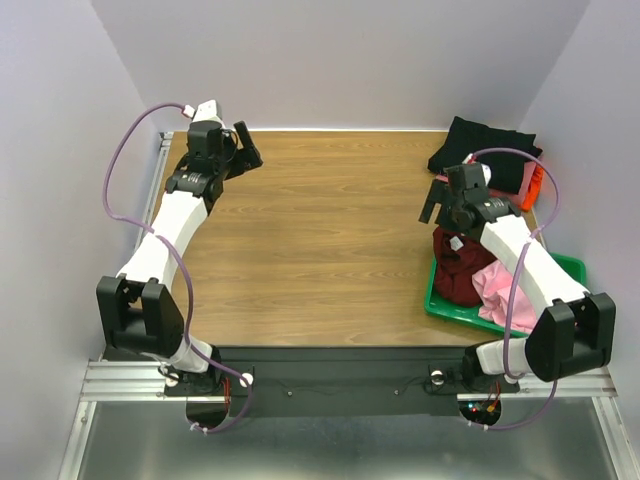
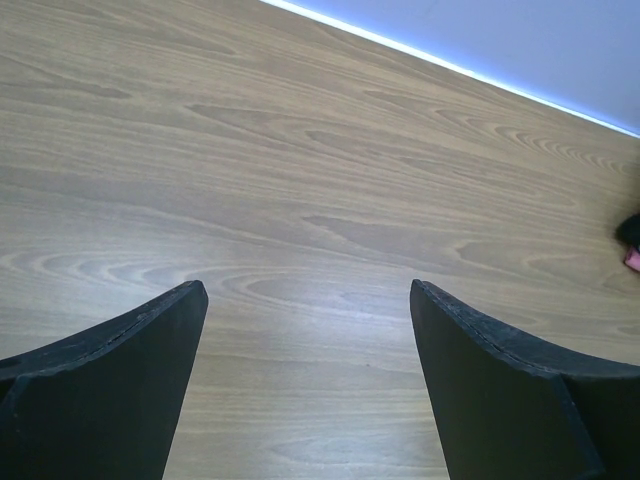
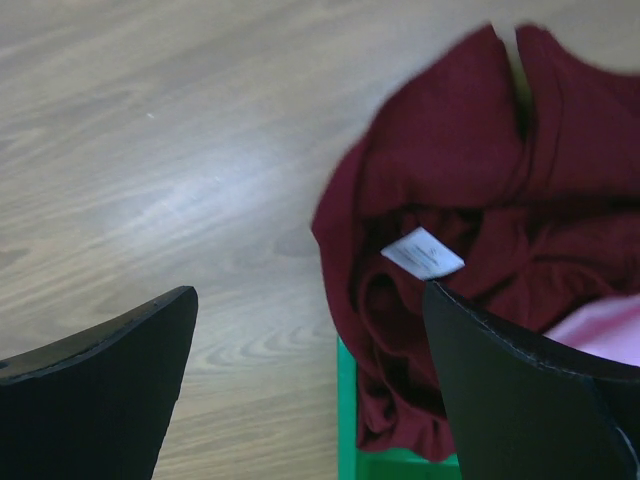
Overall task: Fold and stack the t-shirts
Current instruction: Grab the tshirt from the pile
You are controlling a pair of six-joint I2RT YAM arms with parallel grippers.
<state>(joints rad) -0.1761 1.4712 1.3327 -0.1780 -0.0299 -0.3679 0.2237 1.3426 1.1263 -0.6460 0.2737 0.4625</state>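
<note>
We see the left fingers [image 1: 247,147] hanging over the far left corner of the counter [image 1: 330,240], well apart from all the cloth. In the left wrist view the 2 fingers are spread wide and released, with only bare wood grain between them.

The right fingers [image 1: 437,200] hover on the right side of the counter, just above the far edge of the maroon t-shirt [image 1: 455,265]. In the right wrist view they too are spread wide and grasp nothing. The gap between them shows bare wood on the left and the edge of the maroon cloth on the right. We cannot tell whether the finger on the right of that view touches the cloth.

The maroon t-shirt is not folded. It sits bunched in a heap in the green tray [image 1: 570,265], at the right side of the counter, and spills over the tray's left rim. A white label [image 3: 422,252] lies face up among its folds. The pink t-shirt [image 1: 495,290] lies crumpled in the same tray, touching the maroon one on its near right side.

At the far right corner of the counter, beyond the tray, we see a folded black t-shirt [image 1: 490,150], with an orange t-shirt [image 1: 533,185] sticking out from under it by the wall.
</note>
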